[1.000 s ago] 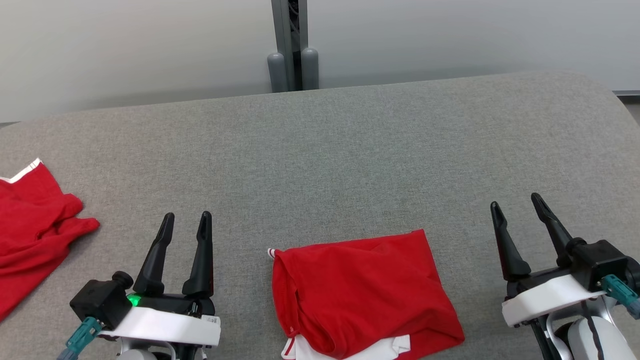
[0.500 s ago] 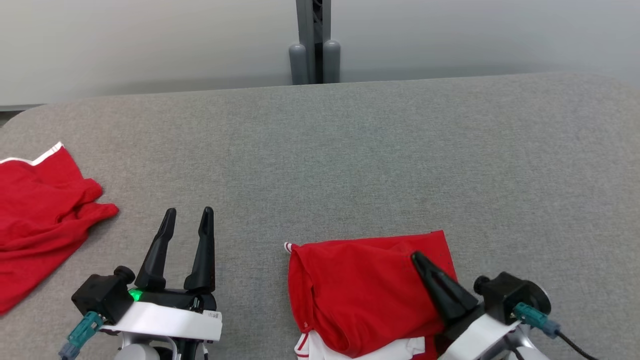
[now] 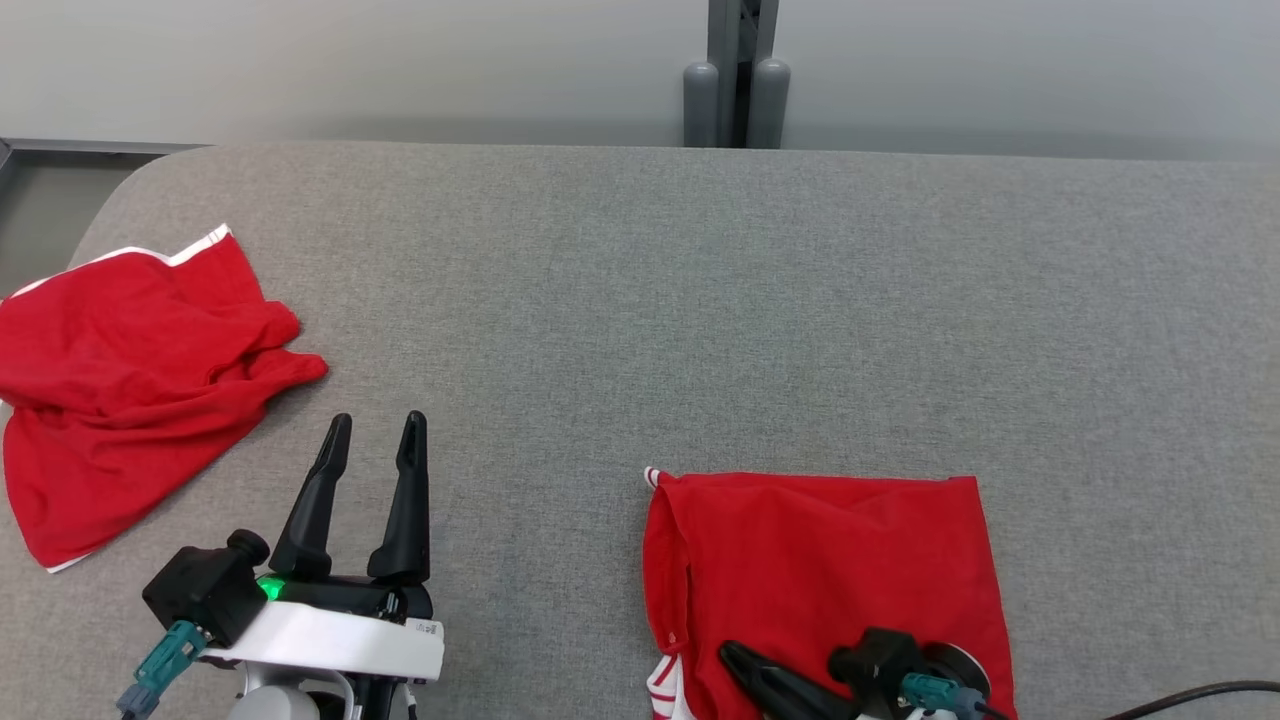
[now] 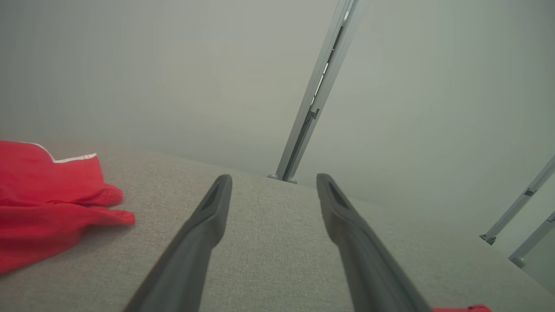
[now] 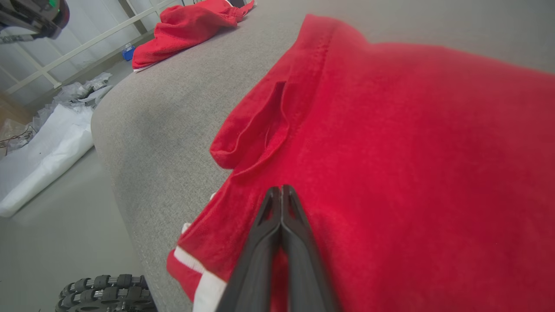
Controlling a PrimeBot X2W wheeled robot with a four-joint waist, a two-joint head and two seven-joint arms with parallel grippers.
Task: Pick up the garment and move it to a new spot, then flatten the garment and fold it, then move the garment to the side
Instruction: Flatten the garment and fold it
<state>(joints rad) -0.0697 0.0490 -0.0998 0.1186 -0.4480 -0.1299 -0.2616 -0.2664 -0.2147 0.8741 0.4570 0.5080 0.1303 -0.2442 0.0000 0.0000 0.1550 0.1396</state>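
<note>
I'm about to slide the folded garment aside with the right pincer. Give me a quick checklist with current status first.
1. Folded garment lying flat: ok, a neat rectangle with white trim at its near edge.
2. Right pincer shut: ok, fingers together over the cloth.
3. Cloth pinched by it: no.
4. Left pincer off the cloth: ok, open over bare table.
5. Room beside it: ok on the right; a crumpled garment lies far left.
</note>
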